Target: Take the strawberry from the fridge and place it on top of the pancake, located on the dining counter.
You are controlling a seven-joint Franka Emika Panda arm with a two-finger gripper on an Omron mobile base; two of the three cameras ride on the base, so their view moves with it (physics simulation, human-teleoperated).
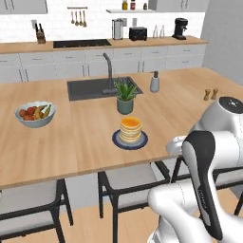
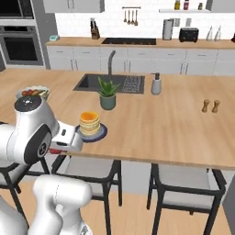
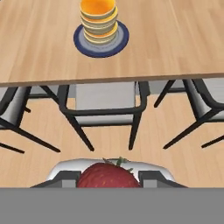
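My gripper (image 3: 108, 178) is shut on the strawberry (image 3: 107, 176), a dark red fruit with green leaves held between the two dark fingertips. It hangs in front of the dining counter (image 3: 175, 39), short of its near edge and above the chairs. The pancake (image 3: 99, 19), a pale stack on a dark blue plate (image 3: 120, 41), sits straight ahead, a little in from that edge. In the base views the pancake (image 1: 130, 129) (image 2: 89, 122) stands near the counter's front, with my hand (image 2: 69, 140) just before it. The fridge is out of view.
Black-framed chairs (image 3: 104, 103) are tucked under the counter edge below the hand. A potted plant (image 1: 125, 97), the dark sink (image 1: 95, 88) and a soap dispenser (image 1: 154, 82) stand behind the pancake. A fruit bowl (image 1: 35, 114) is at left, two shakers (image 1: 210, 94) at right.
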